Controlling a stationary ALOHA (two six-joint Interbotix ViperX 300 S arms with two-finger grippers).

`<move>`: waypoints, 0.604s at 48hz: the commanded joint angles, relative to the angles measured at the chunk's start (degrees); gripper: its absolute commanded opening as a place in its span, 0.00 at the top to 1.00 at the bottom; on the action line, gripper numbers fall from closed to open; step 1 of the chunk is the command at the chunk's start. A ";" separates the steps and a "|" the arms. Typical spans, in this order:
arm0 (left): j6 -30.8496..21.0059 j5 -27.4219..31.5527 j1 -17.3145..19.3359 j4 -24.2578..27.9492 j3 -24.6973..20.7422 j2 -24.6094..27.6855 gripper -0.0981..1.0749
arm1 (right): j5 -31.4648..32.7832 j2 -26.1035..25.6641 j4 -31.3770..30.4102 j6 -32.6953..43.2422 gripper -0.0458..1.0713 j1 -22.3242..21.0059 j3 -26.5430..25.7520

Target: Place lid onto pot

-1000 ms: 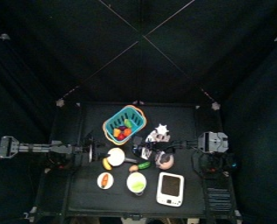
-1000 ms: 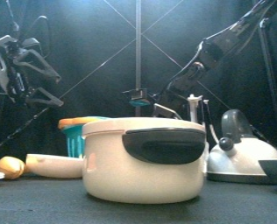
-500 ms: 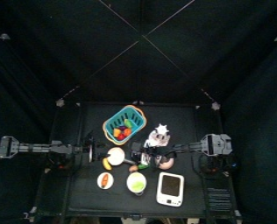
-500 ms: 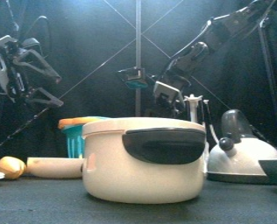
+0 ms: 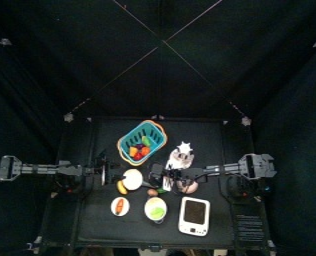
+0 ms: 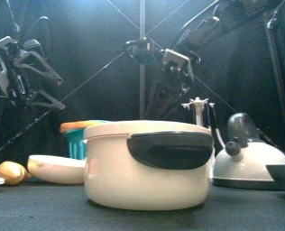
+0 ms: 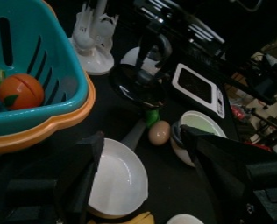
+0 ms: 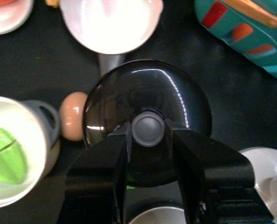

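The lid (image 8: 147, 96) is round, black and shiny, with a knob in the middle, and the right end effector (image 8: 149, 147) holds it up in the air. The pot (image 6: 133, 176) is cream with a black handle. It stands open on the table, lower than the end effector and nearer the front edge.

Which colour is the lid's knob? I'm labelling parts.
Grey, on the glossy black lid; the right wrist view shows it best.

Small black table (image 5: 221, 232) at the middle of the pen, black curtains (image 5: 67, 60) hung at the back, left and right, thin pale lines crossed diagonally behind the table, surroundings kept dark, light confined to the table surface.
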 commanded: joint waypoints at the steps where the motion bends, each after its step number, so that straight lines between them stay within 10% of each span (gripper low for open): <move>1: 0.09 -0.18 0.53 -0.09 -0.53 0.09 0.05 | -0.53 -1.67 0.09 0.00 0.46 3.43 -2.37; 29: -0.09 -0.18 0.70 -1.93 -0.53 0.18 0.05 | -0.09 4.57 1.49 0.09 0.46 13.45 -7.12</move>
